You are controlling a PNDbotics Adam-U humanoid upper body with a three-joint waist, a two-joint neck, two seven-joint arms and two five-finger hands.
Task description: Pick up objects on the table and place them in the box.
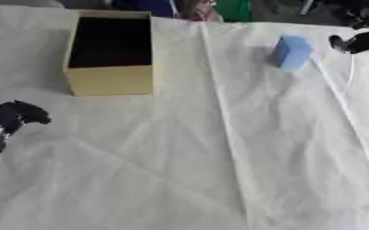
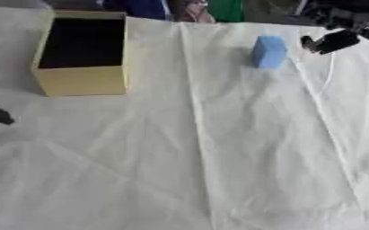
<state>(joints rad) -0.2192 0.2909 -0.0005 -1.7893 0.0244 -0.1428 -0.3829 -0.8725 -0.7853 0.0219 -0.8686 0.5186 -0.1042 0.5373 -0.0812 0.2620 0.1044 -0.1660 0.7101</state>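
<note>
At the left edge of the frame, about halfway down, the left hand [image 1: 13,116] rests on the white cloth [image 1: 218,170]; its dark fingers look curled in on themselves with nothing between them. In the upper left stands the box [image 1: 108,80], tan on the outside and black inside, open at the top, with nothing visible in it. Well to its right, in the upper right of the frame, a light blue block [image 1: 291,51] stands upright on the cloth. Just right of the block, near the upper right corner, the right hand [image 1: 360,42] reaches in, close beside the block but apart from it; whether its fingers are spread or curled cannot be told.
</note>
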